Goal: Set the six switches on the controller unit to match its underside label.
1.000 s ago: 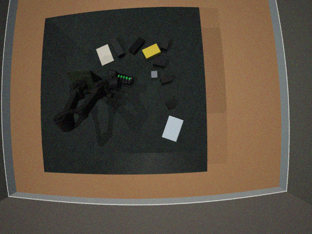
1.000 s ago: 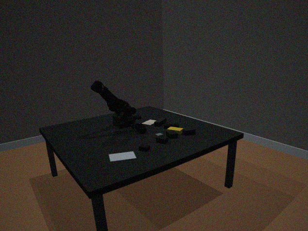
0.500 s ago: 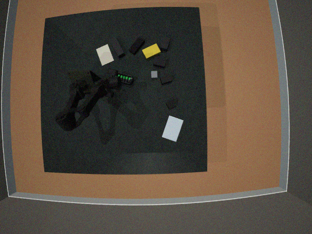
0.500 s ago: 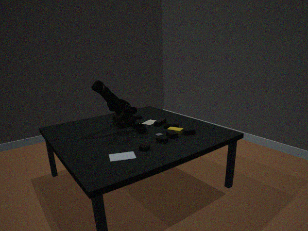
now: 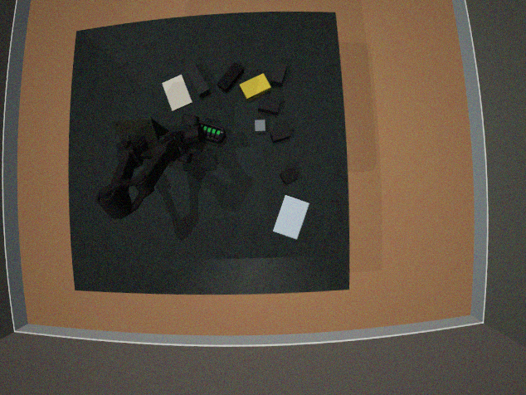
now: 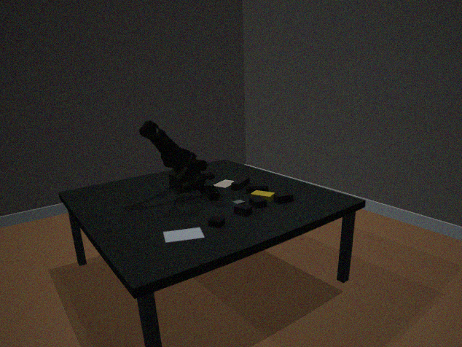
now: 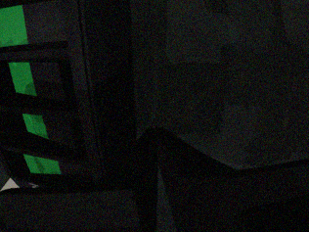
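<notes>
The dark controller unit [image 5: 218,136] [image 6: 212,193] [image 7: 90,121] sits on the bench with its switch side up. Four green switch ends show in the top view, and four along the left of the wrist view. The state of the remaining switches cannot be told; the gripper partly covers the unit from above. The underside label is hidden. My gripper [image 7: 154,134] is shut and empty, low beside the unit's long side in the wrist view. It is at the unit's left end in the top view, where its fingertips are too dark to make out.
A cream sheet [image 5: 177,92] [image 6: 224,184], a yellow block [image 5: 255,85] [image 6: 263,193] and several dark modules lie behind and right of the unit. A small grey square [image 5: 260,125] [image 6: 238,201] is to its right. A pale sheet [image 5: 290,217] [image 6: 183,235] lies nearer the front.
</notes>
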Controlling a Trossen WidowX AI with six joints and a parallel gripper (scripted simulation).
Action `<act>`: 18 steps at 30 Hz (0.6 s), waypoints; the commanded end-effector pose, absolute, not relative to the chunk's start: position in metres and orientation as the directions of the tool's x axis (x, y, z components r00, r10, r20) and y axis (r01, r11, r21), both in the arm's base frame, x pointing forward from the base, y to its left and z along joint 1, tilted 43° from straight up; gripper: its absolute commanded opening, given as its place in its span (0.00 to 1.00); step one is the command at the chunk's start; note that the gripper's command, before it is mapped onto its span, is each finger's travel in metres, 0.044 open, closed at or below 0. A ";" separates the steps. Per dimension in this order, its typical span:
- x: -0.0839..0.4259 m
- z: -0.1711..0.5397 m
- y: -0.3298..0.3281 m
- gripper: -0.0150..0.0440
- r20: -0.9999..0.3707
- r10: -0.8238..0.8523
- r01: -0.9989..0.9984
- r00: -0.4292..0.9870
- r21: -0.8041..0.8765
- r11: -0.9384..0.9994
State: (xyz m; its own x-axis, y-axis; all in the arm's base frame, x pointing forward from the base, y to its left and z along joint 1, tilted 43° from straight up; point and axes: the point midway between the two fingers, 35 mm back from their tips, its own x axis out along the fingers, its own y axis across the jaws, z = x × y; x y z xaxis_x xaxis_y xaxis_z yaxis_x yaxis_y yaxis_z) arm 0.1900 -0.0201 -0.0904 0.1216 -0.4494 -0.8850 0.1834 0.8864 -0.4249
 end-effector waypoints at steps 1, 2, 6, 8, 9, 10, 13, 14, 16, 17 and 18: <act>0.193 -0.095 -0.014 0.25 -0.892 -0.435 0.183 0.123 -0.410 0.893; 0.193 -0.096 -0.013 0.25 -0.892 -0.435 0.183 0.123 -0.410 0.894; 0.193 -0.099 -0.009 0.25 -0.892 -0.434 0.183 0.123 -0.410 0.894; 0.194 -0.101 -0.008 0.25 -0.892 -0.434 0.183 0.123 -0.410 0.894; 0.194 -0.101 -0.007 0.25 -0.892 -0.434 0.183 0.123 -0.410 0.894; 0.194 -0.102 -0.006 0.25 -0.892 -0.434 0.183 0.123 -0.409 0.894; 0.194 -0.104 -0.003 0.25 -0.892 -0.434 0.183 0.124 -0.409 0.894; 0.195 -0.105 -0.002 0.25 -0.892 -0.434 0.183 0.124 -0.409 0.894; 0.195 -0.107 -0.001 0.25 -0.893 -0.434 0.183 0.124 -0.409 0.894; 0.195 -0.107 0.000 0.25 -0.893 -0.434 0.183 0.124 -0.409 0.894; 0.195 -0.108 0.001 0.25 -0.893 -0.434 0.183 0.124 -0.409 0.894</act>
State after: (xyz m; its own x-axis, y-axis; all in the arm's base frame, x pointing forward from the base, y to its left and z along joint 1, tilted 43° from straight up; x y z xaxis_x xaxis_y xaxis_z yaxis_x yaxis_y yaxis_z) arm 0.1912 -0.0043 -0.1051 0.1168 -0.4460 -0.8874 0.1790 0.8883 -0.4229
